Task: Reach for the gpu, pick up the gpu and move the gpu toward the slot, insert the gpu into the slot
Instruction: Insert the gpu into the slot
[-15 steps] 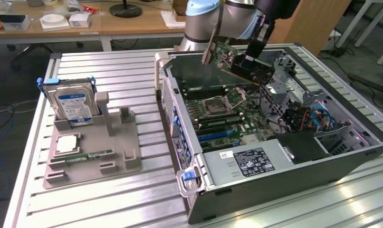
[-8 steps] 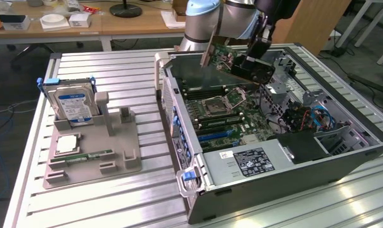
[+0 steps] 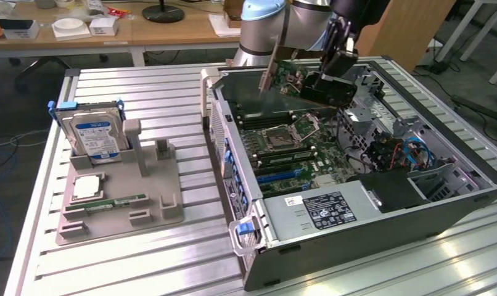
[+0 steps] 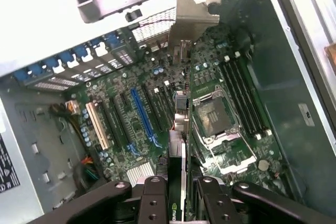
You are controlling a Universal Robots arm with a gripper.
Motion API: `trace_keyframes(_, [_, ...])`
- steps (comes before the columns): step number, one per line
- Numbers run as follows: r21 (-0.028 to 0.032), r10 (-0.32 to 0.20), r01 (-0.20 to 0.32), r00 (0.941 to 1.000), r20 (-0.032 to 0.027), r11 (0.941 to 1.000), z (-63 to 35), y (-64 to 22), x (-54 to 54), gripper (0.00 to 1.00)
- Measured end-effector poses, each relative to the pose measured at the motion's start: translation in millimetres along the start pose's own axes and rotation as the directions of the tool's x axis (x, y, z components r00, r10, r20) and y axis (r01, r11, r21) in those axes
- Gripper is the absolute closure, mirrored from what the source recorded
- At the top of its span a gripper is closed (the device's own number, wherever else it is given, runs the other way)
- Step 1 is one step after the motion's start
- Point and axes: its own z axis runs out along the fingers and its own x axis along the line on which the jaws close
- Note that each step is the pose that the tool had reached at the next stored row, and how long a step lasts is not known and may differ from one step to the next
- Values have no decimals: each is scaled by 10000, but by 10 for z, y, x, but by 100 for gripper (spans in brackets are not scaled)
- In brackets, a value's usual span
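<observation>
The hand (image 3: pixel 319 85) is clamped on the gpu (image 3: pixel 291 73), holding it edge-down above the far end of the open computer case (image 3: pixel 372 228), over the motherboard (image 4: pixel 210 77) and not yet at the blue slot (image 4: pixel 143 116). If the card tilts, it could miss the slot and strike the processor socket (image 4: pixel 214 115) or the memory slots (image 4: pixel 242 98) beside it. The hard drive (image 3: pixel 96 135) stands well left on the desk (image 3: pixel 150 259).
</observation>
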Motion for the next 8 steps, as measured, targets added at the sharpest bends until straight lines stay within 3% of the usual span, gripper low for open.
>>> trace_keyframes(1, [22, -154, 155, 9999, -6, 9999, 1, 0, 0, 74])
trace_keyframes(2, [82, -286, 286, 9996, 3, 9996, 2, 0, 0, 74])
trace_keyframes(3, [197, -390, 389, 9992, 36, 9991, 3, 0, 0, 74])
trace_keyframes(6, [691, -458, 442, 9987, 211, 9966, 4, 0, 0, 74])
trace_keyframes(7, [816, -489, 467, 9985, 254, 9956, 7, -1, -1, 74])
trace_keyframes(8, [845, -589, 566, 9979, 255, 9948, 16, -2, -1, 74])
